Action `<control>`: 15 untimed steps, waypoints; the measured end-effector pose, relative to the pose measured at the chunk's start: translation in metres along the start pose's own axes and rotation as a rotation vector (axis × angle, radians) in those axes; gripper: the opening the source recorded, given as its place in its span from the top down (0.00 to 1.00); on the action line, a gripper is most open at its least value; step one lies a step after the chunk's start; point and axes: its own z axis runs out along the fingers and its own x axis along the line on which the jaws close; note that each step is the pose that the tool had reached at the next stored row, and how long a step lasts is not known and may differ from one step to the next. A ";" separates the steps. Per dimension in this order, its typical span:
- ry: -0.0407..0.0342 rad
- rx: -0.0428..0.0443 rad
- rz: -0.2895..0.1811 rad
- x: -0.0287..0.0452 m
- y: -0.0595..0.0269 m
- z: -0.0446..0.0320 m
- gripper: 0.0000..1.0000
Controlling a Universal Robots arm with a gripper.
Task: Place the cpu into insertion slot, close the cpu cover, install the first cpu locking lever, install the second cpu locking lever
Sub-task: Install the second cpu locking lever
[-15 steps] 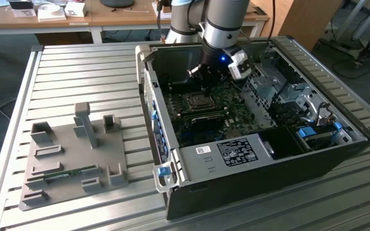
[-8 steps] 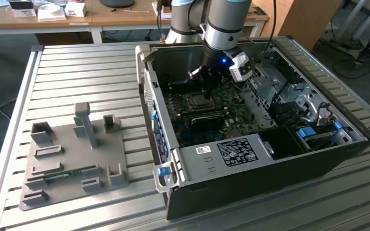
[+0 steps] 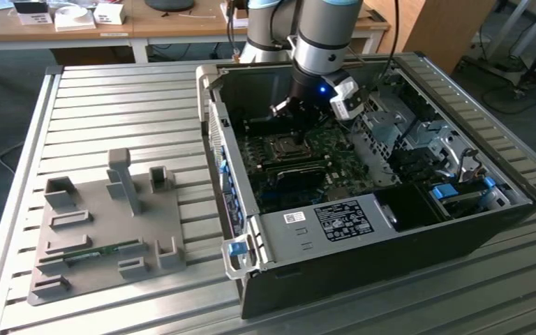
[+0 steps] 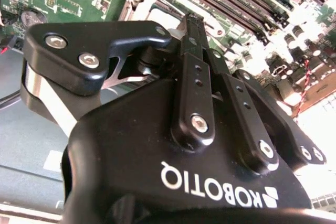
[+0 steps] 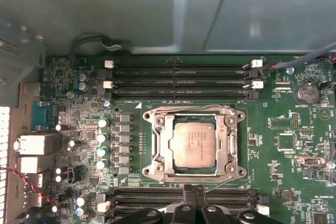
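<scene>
Your cpu (image 5: 193, 147) sits in the socket with the cpu cover (image 5: 193, 124) down around it, and your gripper (image 5: 195, 195), fingers pinched together empty, hovers just beside it, so the locking levers look due.

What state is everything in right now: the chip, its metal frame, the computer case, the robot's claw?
cpu: seated flat in its socket.
cpu cover: closed down around the chip, which shows through its window.
gripper: fingers shut together, holding nothing, just beside the socket's edge.
computer case: lying on its side, side panel off, motherboard exposed.
grey fixture tray: on the table, one green circuit strip lying in it.
</scene>
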 end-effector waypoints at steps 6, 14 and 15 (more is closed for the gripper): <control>-0.0009 0.0000 0.000 0.0053 -0.0004 0.0011 0.89; -0.0012 -0.0001 0.000 0.0146 -0.0007 0.0042 0.89; -0.0012 -0.0001 0.000 0.0156 -0.0008 0.0047 0.89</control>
